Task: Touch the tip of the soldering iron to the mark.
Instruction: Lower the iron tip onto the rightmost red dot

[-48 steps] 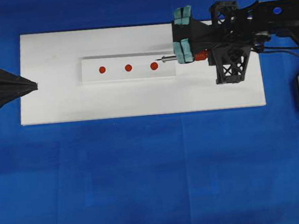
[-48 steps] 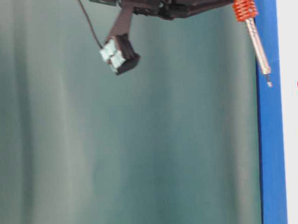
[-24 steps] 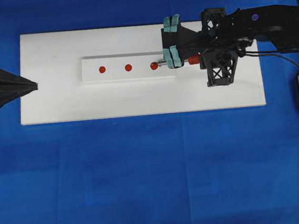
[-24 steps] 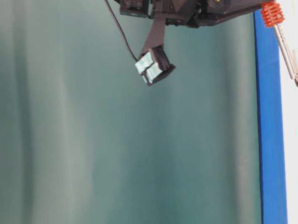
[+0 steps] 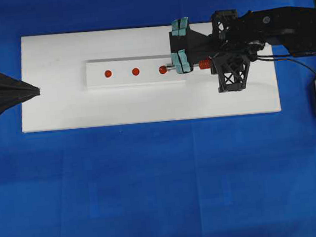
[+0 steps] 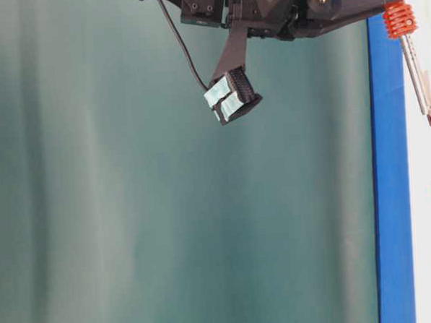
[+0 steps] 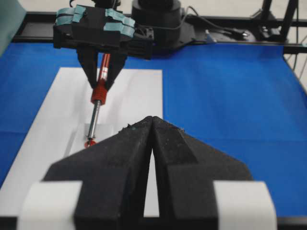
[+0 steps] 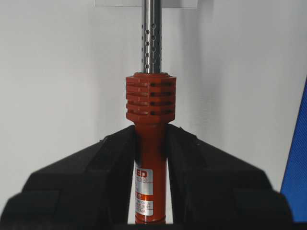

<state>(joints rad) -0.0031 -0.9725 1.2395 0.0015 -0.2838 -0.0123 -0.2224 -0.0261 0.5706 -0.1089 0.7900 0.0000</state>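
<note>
The right gripper [image 5: 197,65], a black two-fingered claw, pinches the orange-red handle of the slim soldering iron [image 8: 150,143] between its black fingers [image 8: 96,177]. The ribbed collar sits just past the jaws, and the perforated silver-grey shaft runs straight out ahead.

In the overhead view the iron's long axis lies nearly level across the board, handle toward the right arm and point toward the left. The table-level view shows the shaft sloping down from the collar toward the board. The thin dark tip [image 6: 430,114] sits at the edge of the nearest round red mark [image 5: 163,70], the rightmost of three dots on the raised white strip [image 5: 123,81]. Tip and mark appear to be touching. Neither view is sharp enough to rule out a slight gap, and the left wrist view shows only the shaft ending at the red dot [image 7: 89,142].

The strip lies on a flat white rectangular board [image 5: 62,113] over the blue table cover [image 5: 164,179]. The other two dots lie farther left along the iron's axis, apart from the tip.

The left gripper [image 5: 35,91] is pressed together, holds nothing, and hangs over the board's left edge, well apart from the marks. The right arm is much nearer.
</note>
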